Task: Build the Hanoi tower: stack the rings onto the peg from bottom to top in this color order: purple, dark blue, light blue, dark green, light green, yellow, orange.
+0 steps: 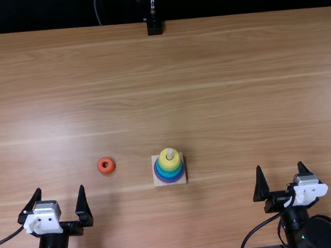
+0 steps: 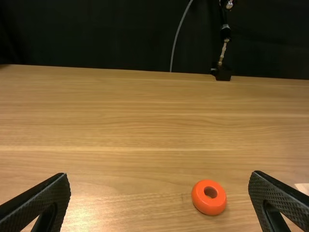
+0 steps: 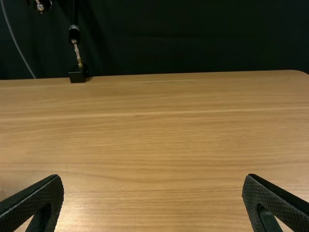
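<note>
Yellow ring (image 1: 166,162) tops my stack (image 1: 170,173) | orange ring (image 1: 111,166) sits left, last one to add | left gripper (image 1: 60,188), right gripper (image 1: 279,165) wide open, empty

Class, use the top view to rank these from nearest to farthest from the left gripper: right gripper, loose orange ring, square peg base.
1. Orange ring: left of the middle.
2. Square peg base: near the middle.
3. Right gripper: on the right side.
</note>
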